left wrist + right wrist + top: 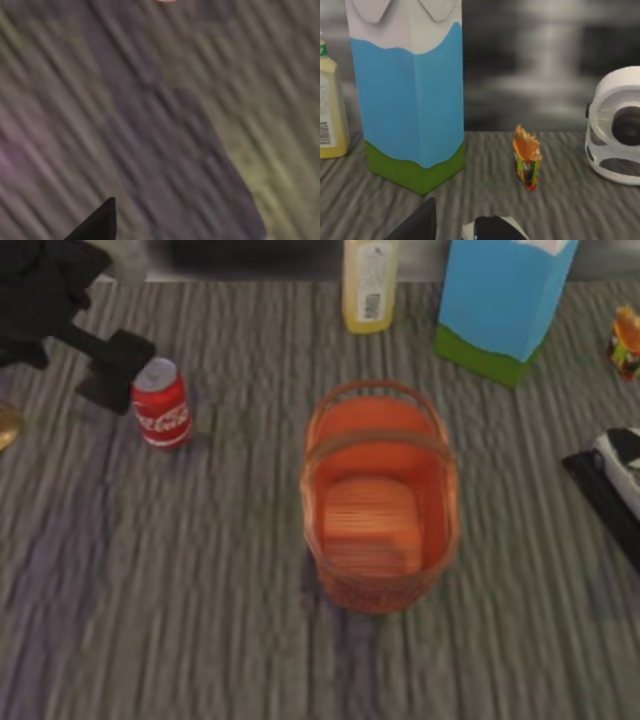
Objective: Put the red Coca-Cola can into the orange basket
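Our left gripper (118,368), finger state unreadable, hovers just beside the upright small red aluminium Coca-Cola can (162,403), well left of the oval orange woven basket (440,490); a misjudged approach could topple it.

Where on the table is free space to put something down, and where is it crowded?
Free: the whole near strip of the table in front of the orange basket, and the gap between the red Coca-Cola can and the basket. Crowded: the far edge, with the yellow bottle, the blue and green carton and a small orange toy.
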Controlling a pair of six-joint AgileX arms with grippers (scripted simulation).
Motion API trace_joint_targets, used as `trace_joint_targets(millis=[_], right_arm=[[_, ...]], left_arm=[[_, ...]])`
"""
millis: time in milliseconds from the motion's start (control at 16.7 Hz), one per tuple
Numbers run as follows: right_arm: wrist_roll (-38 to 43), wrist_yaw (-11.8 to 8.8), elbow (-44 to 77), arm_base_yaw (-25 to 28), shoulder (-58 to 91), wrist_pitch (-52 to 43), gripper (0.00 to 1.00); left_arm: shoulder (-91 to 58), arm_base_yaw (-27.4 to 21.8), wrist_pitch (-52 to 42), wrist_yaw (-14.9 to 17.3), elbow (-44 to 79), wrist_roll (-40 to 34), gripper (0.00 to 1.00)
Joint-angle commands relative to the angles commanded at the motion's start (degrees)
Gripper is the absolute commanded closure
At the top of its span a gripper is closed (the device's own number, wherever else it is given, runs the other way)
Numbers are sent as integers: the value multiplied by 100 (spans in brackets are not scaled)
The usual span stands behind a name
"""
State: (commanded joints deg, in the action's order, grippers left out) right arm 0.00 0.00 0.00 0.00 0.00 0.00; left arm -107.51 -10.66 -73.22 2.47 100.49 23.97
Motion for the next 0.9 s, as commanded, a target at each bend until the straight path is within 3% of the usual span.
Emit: trace_joint_targets(millis=[540,900], right_arm=[[0,0,0,0,0,0,0],[0,0,0,0,0,0,0]], left_arm=[[-4046,-113,-2126,-133,5035,939,0],[-5030,-101,-2487,-189,6539,1176,0]])
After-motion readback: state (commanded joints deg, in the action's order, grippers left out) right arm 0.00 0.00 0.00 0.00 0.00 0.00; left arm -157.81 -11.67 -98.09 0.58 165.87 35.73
